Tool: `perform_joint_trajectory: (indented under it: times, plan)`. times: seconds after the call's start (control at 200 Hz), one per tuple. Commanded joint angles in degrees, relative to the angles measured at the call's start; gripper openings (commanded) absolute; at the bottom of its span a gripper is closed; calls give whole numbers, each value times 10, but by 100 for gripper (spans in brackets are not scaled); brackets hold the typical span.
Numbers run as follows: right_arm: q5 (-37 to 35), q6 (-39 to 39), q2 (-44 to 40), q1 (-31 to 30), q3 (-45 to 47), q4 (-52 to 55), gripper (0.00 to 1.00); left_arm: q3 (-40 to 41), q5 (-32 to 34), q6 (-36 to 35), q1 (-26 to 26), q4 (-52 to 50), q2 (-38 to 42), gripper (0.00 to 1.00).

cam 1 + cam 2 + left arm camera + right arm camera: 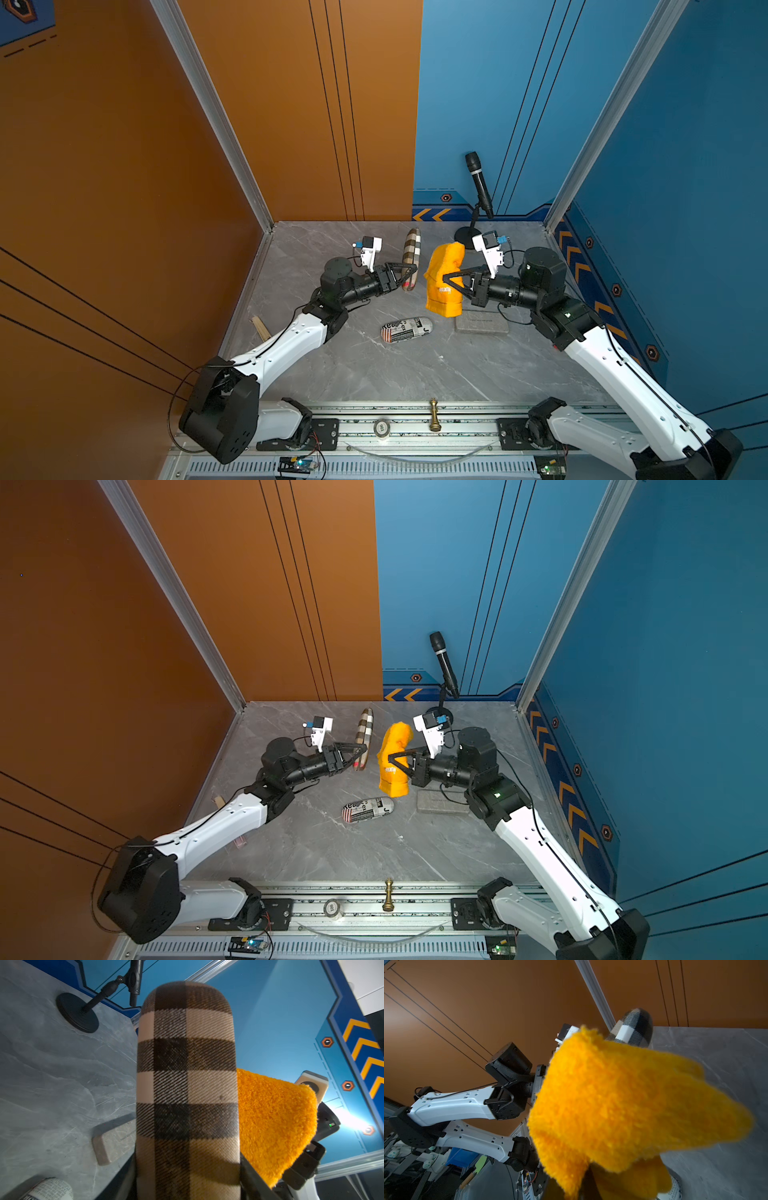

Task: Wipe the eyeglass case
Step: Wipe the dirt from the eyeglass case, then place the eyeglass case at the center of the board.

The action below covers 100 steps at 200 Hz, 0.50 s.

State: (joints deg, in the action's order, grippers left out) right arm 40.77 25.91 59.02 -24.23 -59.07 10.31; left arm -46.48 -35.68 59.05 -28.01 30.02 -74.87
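Note:
My left gripper (409, 272) is shut on the lower end of a brown and beige plaid eyeglass case (411, 251), held on edge above the table. In the left wrist view the case (187, 1084) fills the middle, with a dark finger along each side. My right gripper (449, 280) is shut on a fluffy orange cloth (444, 278) that hangs folded just right of the case. Both top views show a narrow gap between the cloth (395, 762) and the case (365, 729). The cloth (623, 1105) hides the right gripper's fingers in its wrist view; the case's tip (635, 1028) shows behind it.
A newspaper-print case (406, 329) lies on the grey marble table (415, 374) below the cloth, and a grey speckled case (476, 322) under the right wrist. A microphone on a stand (478, 185) is at the back. A chess piece (434, 415) and a tape roll (381, 428) sit on the front rail.

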Motion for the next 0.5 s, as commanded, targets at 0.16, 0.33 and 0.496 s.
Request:
perform_joint_trajectory:
  times: [0.16,0.33,0.496]
  plan:
    - [-6,14,-14,83,25,45,0,-91,147,-167,-32,-273,9,42]
    - [-3,16,2,125,23,54,0,-121,295,-186,-37,-404,-11,42]
    - [-8,15,9,136,29,55,0,-149,421,-157,-48,-488,-50,42]
